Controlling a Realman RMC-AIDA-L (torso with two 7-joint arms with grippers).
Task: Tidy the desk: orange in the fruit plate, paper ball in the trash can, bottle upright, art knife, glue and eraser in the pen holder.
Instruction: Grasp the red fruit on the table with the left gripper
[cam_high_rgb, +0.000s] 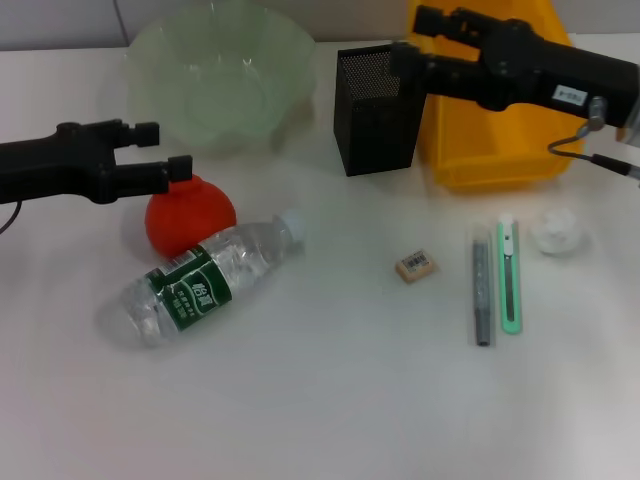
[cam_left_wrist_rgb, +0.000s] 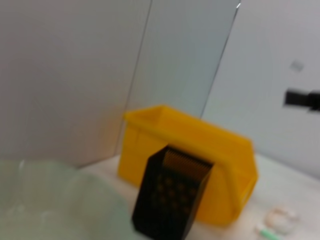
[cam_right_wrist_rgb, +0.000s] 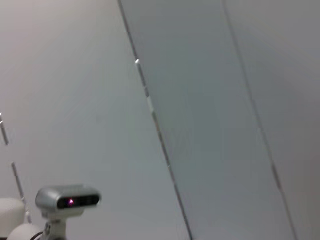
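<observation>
At the left, the left gripper (cam_high_rgb: 163, 150) is held above the table (cam_high_rgb: 320, 400) with its fingers spread open, empty, just over the orange (cam_high_rgb: 190, 215). Behind it stands the pale green fruit plate (cam_high_rgb: 220, 70) — a ruffled glass bowl. The water bottle (cam_high_rgb: 205, 280) is seen lying on its side, touching the orange's front. Further right, the black mesh pen holder (cam_high_rgb: 375, 110) stands beside the yellow trash can (cam_high_rgb: 490, 150). The right gripper (cam_high_rgb: 425, 40) hovers above both — its fingers are open. The eraser (cam_high_rgb: 416, 266), the grey glue stick (cam_high_rgb: 482, 290), the green art knife (cam_high_rgb: 510, 275) and the paper ball (cam_high_rgb: 556, 232) lie on the table.
</observation>
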